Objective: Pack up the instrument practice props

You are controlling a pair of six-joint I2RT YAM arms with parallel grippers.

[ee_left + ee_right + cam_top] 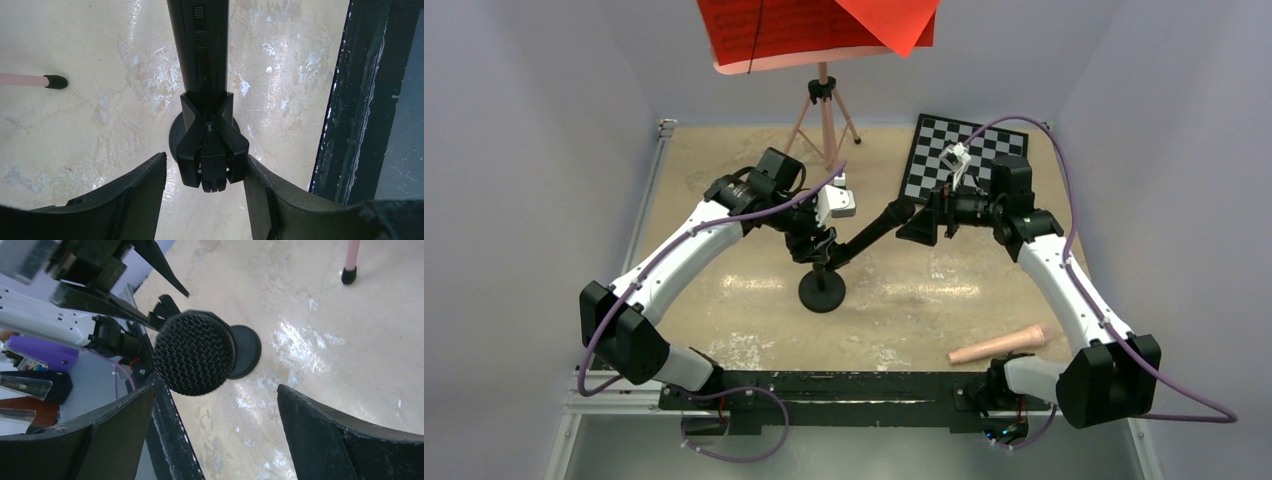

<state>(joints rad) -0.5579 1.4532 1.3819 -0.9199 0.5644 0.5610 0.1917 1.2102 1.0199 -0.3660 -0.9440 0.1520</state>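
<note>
— Nearest to us, the two black fingers [135, 200] of the left pincer [205, 162] fill the bottom of its wrist view. How do we read them?

— Spread, we say. They straddle the clip of the mic stand [210, 145]. The finger on the right of that view looks to touch the clip. The other has a slit of pale counter [75, 150] showing beside it, so we do not call it a grip.

— And the microphone [200, 45]?

— It sits in that clip with its slide switch facing us. From above we see it tilted up toward the right arm. The stand's round base rests on the counter, about the middle, between the two arms.

— What of the right pincer [215, 390]?

— Wide apart. We see the microphone's mesh head between its fingers, touching neither of them.

— Where do we find the other props?

— The music stand [827, 110] is upright at the far edge of the counter, well apart from both pincers. The red pages [794, 25] lie on its tray, and one page sits askew at the right.

— Anything else we can name?

— The chessboard [944, 150] lies flat at the far right, behind the right pincer. A pink rod [1004, 343] lies on the counter near the right arm's base, just beyond the black rail [824, 385].
</note>
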